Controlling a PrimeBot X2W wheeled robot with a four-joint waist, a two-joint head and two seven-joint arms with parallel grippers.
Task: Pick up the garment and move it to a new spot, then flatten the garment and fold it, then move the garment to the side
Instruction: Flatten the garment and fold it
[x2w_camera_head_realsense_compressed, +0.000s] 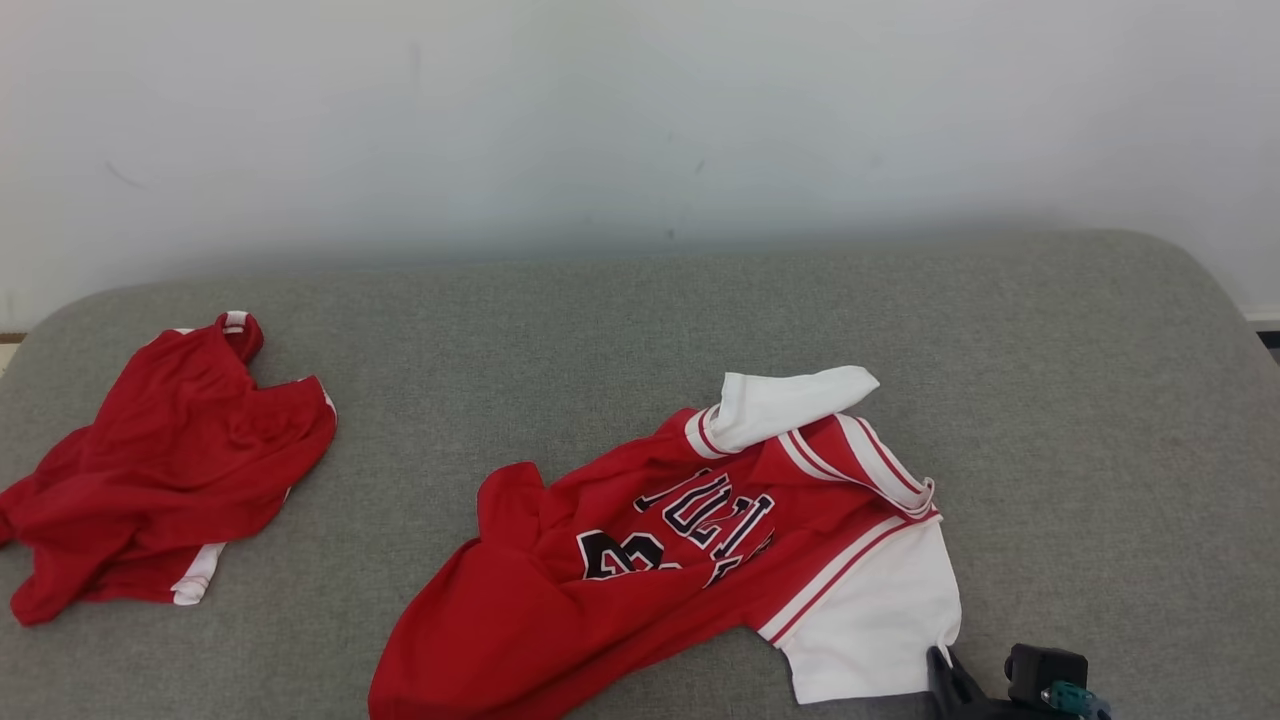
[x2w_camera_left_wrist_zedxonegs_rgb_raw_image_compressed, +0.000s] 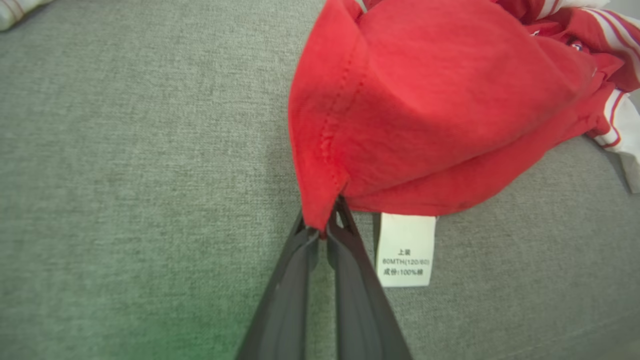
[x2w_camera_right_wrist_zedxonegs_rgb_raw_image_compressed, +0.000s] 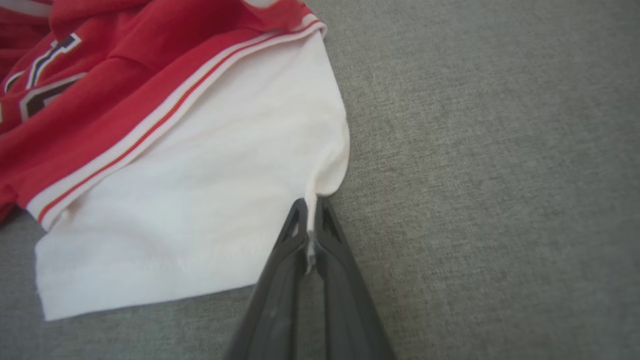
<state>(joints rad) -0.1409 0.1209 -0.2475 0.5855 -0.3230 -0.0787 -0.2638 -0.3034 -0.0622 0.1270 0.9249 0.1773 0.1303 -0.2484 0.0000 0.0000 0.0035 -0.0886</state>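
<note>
A wide grey table (x2w_camera_head_realsense_compressed: 640, 320) with rounded corners is set against a plain pale wall (x2w_camera_head_realsense_compressed: 640, 120); its cover is a coarse, matte weave. At its far left a second red garment (x2w_camera_head_realsense_compressed: 170, 470) is left crumpled, well apart from the work. The garment (x2w_camera_head_realsense_compressed: 650, 560) to be moved is spread loosely right of centre, near the front edge. It is a thin, soft red jersey, rumpled into broad folds, with dark white-edged lettering, ribbed red-and-white trim and plain white sleeves.

In the left wrist view the left gripper (x2w_camera_left_wrist_zedxonegs_rgb_raw_image_compressed: 325, 225) is seen with its fingers pressed together on a stitched corner of the red hem, and a white care label (x2w_camera_left_wrist_zedxonegs_rgb_raw_image_compressed: 405, 250) lies just beside them. In the right wrist view the right gripper (x2w_camera_right_wrist_zedxonegs_rgb_raw_image_compressed: 312, 220) is closed likewise, the edge of the white sleeve (x2w_camera_right_wrist_zedxonegs_rgb_raw_image_compressed: 200, 200) pinched between its fingers.

The pick-up is judged to be in hand. Both arms are best raised together and kept well apart, so that the cloth hangs open rather than bunched. Since little fabric is caught in either pinch, a slow, even lift is advised.
</note>
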